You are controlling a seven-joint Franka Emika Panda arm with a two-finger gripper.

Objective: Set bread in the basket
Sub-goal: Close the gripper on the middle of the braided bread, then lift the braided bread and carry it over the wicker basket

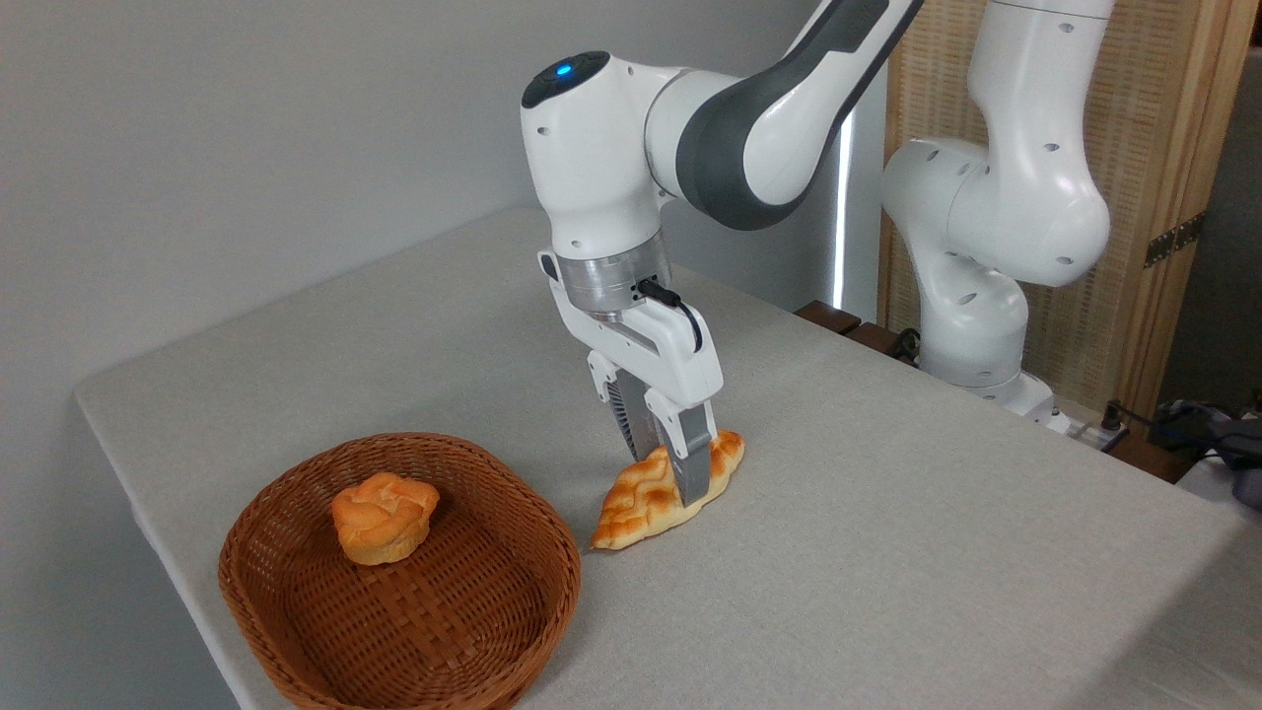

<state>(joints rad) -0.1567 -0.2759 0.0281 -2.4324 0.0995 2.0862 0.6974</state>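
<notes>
My tool [663, 456] points straight down with its fingers open astride the middle of the bread [646, 503], which lies on the pale grey cloth-covered desk [887, 552]. Left of the tool, just beside the loaf's near tip, sits the basket [493, 631] holding a small round bun [383, 517]. Behind the tool stand a plain grey wall [197, 148] and a wood-framed woven screen [1163, 197].
</notes>
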